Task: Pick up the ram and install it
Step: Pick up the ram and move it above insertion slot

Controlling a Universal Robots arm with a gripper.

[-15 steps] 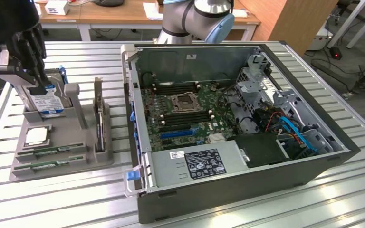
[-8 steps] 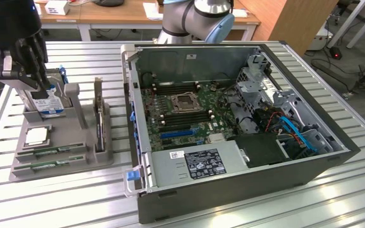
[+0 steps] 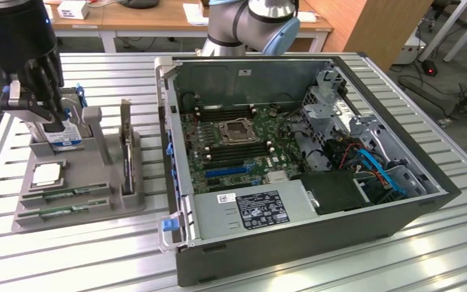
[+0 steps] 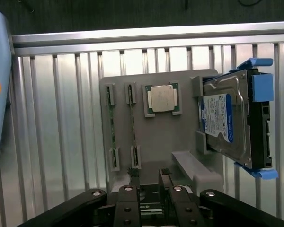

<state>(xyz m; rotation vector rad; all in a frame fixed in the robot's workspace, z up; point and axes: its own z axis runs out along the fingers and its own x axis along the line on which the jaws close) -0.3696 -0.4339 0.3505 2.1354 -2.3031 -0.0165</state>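
Note:
Two ram sticks, thin green boards, lie in slots at the near end of the grey holder (image 3: 95,210): one ram stick (image 3: 63,194) and a second ram stick (image 3: 59,212) beside it. The wrist view looks down on their edges, one ram stick (image 4: 112,126) and the other (image 4: 132,124). My gripper (image 3: 51,112) hangs high above the holder, nearer the sticks than the hard drive. In the wrist view the gripper (image 4: 149,182) is open with nothing between its fingers (image 4: 135,178).
The holder also carries a silver chip (image 3: 47,174), a silver-and-blue hard drive (image 4: 225,120) and an upright card with a metal bracket (image 3: 126,152). An open computer case (image 3: 298,237) lies on the exterior view's right, with its motherboard (image 3: 233,131) exposed. Slatted metal table (image 3: 63,261).

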